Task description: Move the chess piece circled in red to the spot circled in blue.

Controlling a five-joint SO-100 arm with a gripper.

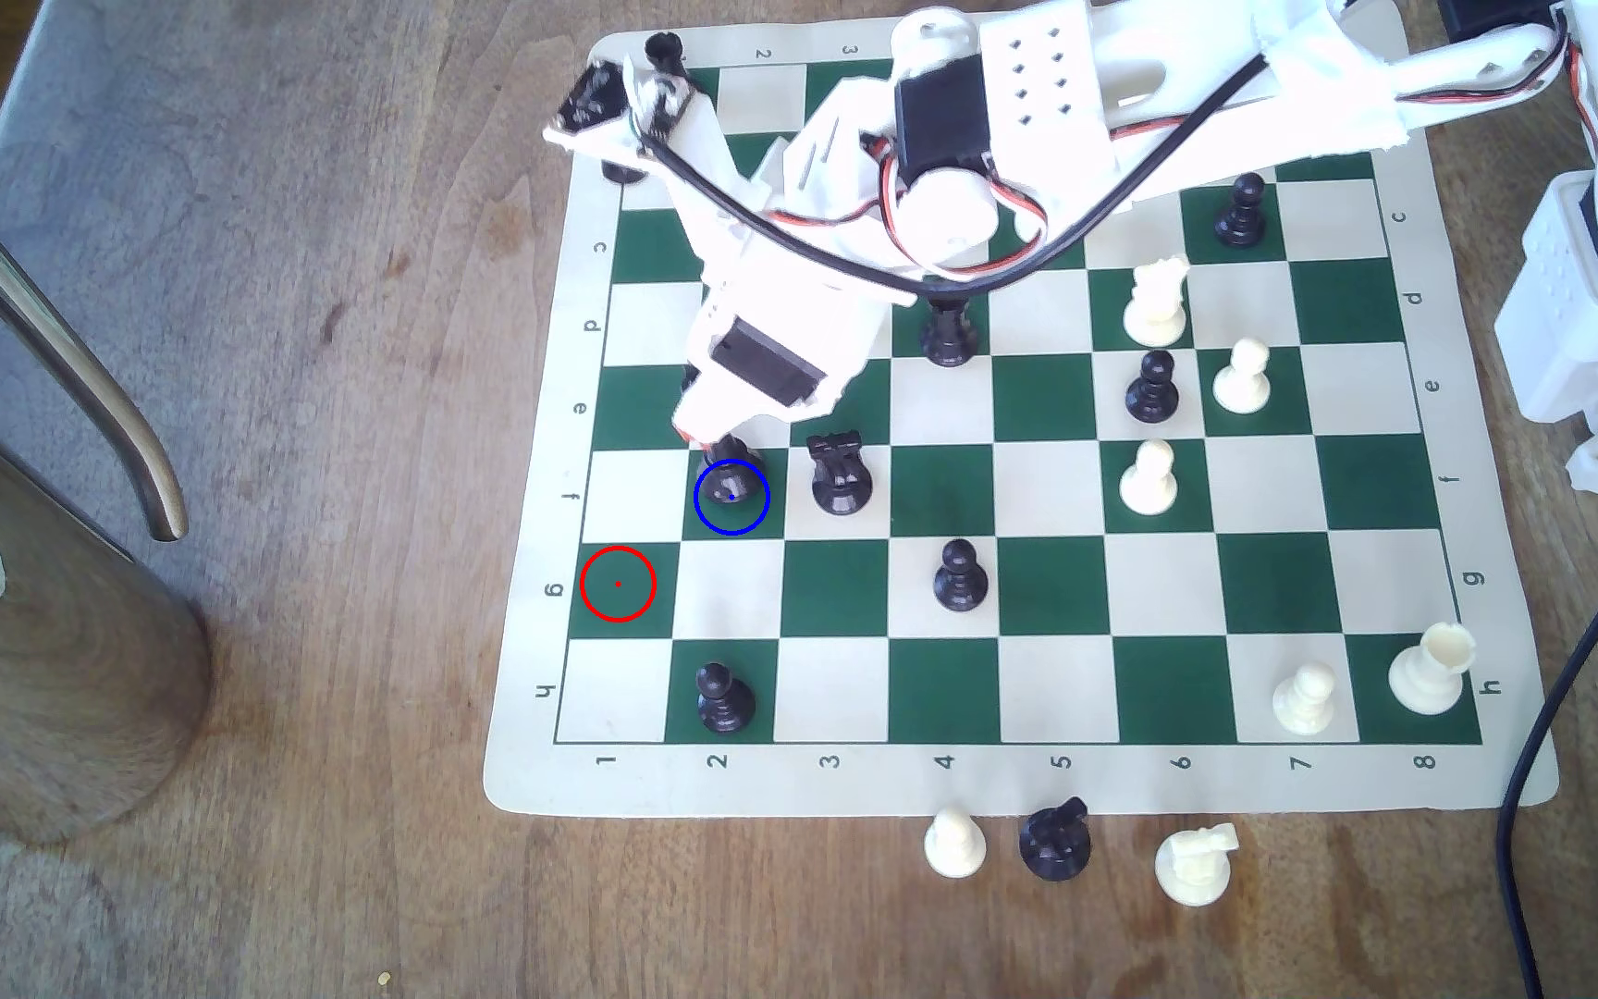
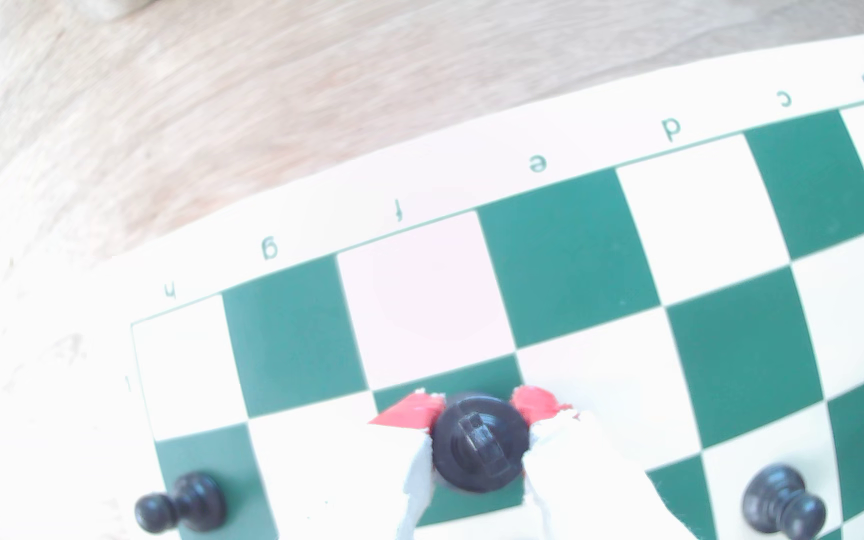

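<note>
The chess piece circled in red is a black piece with a wide round base and stands in the spot circled in blue [image 1: 768, 525], a dark green square on row f. My gripper [image 1: 721, 450] reaches down onto it from above. In the wrist view the chess piece [image 2: 479, 449] is seen from above, and my gripper [image 2: 474, 410] is shut on it, a red-tipped finger [image 2: 409, 413] pressing each side. The green square with the red ring [image 1: 618, 583] holds no piece. I cannot tell whether the base rests on the board.
A black rook [image 1: 838, 475] stands one square to the exterior view's right of the held piece. Black pawns [image 1: 958, 576] [image 1: 723, 696] stand nearer the front edge. White pieces [image 1: 1149, 478] occupy the right half. A metal jug [image 1: 36, 624] stands off the board's left, and a black cable [image 1: 1545, 768] runs along its right.
</note>
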